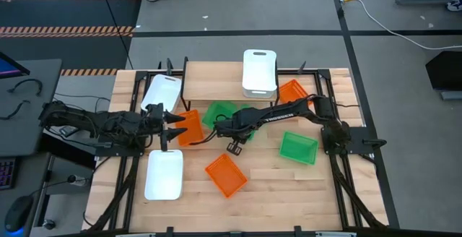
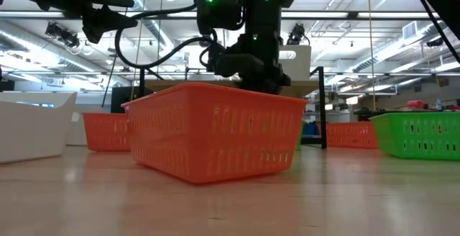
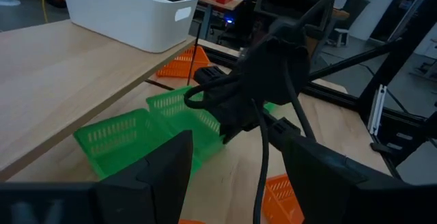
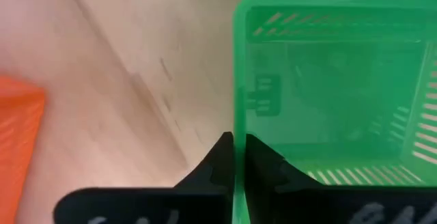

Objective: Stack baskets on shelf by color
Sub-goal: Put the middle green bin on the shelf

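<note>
The wooden bench [image 1: 317, 186] carries everything, its surface ringed by a black frame. At its far side stands the shelf [image 1: 213, 80], a light plank on thin black legs, and on that plank sits one white basket [image 1: 260, 71].

Two more white baskets lie on the bench: one [image 1: 163, 174] at the near left, the other [image 1: 160, 91] just left of the shelf. The left arm reaches in from the left between them, and its left claw [image 1: 173, 126] hangs with fingers spread wide, holding nothing, just beside an orange basket [image 1: 190, 127].

The right arm stretches from the right edge toward the middle. Its right claw [image 4: 237, 157] has its two fingers pinched narrow on the rim of a green basket [image 4: 328, 94], one finger inside the wall and one outside. That green basket lies in front of the shelf, near the bench centre, with another green one seemingly under or against it; the arm hides the join.

A separate green basket [image 1: 298, 147] sits to the right, well apart. One orange basket [image 1: 227, 175] lies tilted in the near middle, and another orange basket [image 1: 293, 92] lies by the shelf's right end
</note>
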Controlling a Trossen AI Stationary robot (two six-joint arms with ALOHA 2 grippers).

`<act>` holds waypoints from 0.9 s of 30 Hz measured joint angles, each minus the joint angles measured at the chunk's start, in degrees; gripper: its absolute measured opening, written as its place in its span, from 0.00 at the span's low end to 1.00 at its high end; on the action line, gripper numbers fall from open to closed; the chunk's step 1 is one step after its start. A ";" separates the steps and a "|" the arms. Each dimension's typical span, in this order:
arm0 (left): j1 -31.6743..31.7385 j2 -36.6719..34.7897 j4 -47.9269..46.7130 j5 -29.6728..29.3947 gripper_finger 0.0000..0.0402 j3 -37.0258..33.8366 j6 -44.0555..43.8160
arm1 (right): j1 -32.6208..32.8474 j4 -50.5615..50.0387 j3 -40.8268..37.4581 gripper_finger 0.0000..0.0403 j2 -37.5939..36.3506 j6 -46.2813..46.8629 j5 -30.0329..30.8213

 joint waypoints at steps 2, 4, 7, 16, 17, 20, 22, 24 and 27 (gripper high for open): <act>0.00 0.00 0.00 0.00 0.58 0.00 0.00 | 0.06 -2.35 0.84 0.06 0.00 0.63 -1.44; 0.00 0.00 0.00 0.00 0.58 0.00 0.00 | 0.30 -5.17 1.99 0.04 0.00 0.85 -3.40; 0.00 0.00 0.00 0.00 0.58 0.00 0.03 | 1.57 -9.89 4.93 0.03 0.00 0.83 -5.26; 0.00 0.00 0.00 0.00 0.58 0.00 0.11 | 7.46 -17.06 20.92 0.03 0.00 -5.79 -9.54; 0.00 0.00 0.01 0.00 0.58 0.00 0.11 | 8.06 -17.10 23.08 0.03 0.00 -7.07 -9.25; 0.00 0.00 0.04 0.00 0.58 0.00 0.08 | 9.51 -18.82 29.88 0.03 0.00 -11.42 -5.52; 0.00 0.00 0.11 0.00 0.58 0.00 -0.09 | 10.25 -19.46 33.99 0.03 0.00 -15.02 -1.68; 0.00 0.00 0.13 0.00 0.58 0.00 -0.11 | 10.46 -18.44 36.15 0.03 -0.35 -18.75 1.86; 0.00 0.02 0.19 0.00 0.58 0.02 -0.52 | 9.60 -14.10 34.53 0.03 -2.99 -24.08 4.59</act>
